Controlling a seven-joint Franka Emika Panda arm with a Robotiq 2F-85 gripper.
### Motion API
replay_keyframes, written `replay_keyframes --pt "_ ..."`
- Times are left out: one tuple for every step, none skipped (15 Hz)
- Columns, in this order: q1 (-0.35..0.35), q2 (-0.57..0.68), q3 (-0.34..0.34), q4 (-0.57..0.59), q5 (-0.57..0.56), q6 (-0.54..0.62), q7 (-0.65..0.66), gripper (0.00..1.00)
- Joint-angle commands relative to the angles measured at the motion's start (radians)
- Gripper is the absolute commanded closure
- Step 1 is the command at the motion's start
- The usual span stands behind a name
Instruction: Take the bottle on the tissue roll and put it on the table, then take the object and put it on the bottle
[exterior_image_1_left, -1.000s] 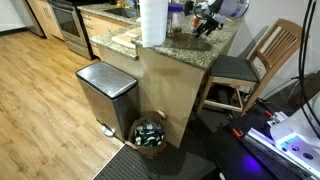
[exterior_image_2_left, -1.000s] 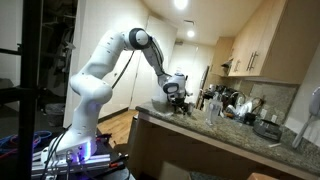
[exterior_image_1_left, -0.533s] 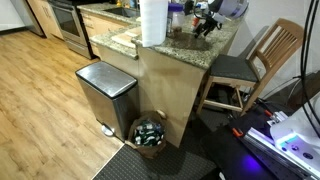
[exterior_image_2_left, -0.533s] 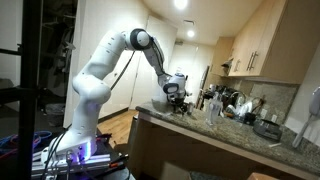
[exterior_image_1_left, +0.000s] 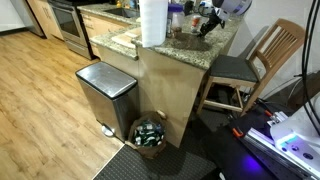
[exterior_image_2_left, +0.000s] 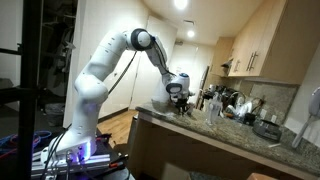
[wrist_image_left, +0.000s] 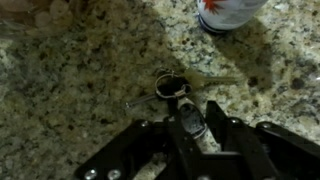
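We're pinching the key fob (wrist_image_left: 189, 117) with the gripper (wrist_image_left: 192, 130) fingers on the table (wrist_image_left: 60, 95); open granite lying all around, red-and-white bottle (wrist_image_left: 228, 12) sitting well apart ahead.

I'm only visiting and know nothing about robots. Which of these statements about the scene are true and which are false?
1. A bunch of keys lies on the granite counter. True.
2. The tissue roll stands on the floor. False: it stands on the counter.
3. A steel bin stands on the floor against the counter's base. True.
4. There is no bottle near the keys. False: a bottle with a red and white label stands on the counter just beyond them.
5. The tool hangs over the bin. False: it is down at the counter, right at the keys.
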Motion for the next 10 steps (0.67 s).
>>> replay_keyframes --pt "-0.046 0.041 0.049 0.026 0.066 -0.055 -0.086 0.99" --pt "-0.051 0.041 0.051 0.028 0.078 -0.063 -0.101 1.00" --pt "-0.060 0.040 0.053 0.028 0.091 -0.069 -0.122 1.00" --pt "-0.069 0.037 0.057 0.030 0.107 -0.085 -0.144 1.00" --pt "-0.077 0.030 0.064 0.028 0.131 -0.094 -0.172 1.00" --pt "-0.081 0.019 0.068 0.021 0.154 -0.097 -0.201 1.00" --pt "-0.089 -0.001 0.079 0.011 0.193 -0.106 -0.246 1.00" --pt "-0.096 -0.026 0.093 -0.005 0.241 -0.113 -0.299 1.00" --pt "-0.096 -0.064 0.103 -0.031 0.291 -0.128 -0.355 1.00" --pt "-0.094 -0.097 0.113 -0.051 0.346 -0.155 -0.404 1.00"
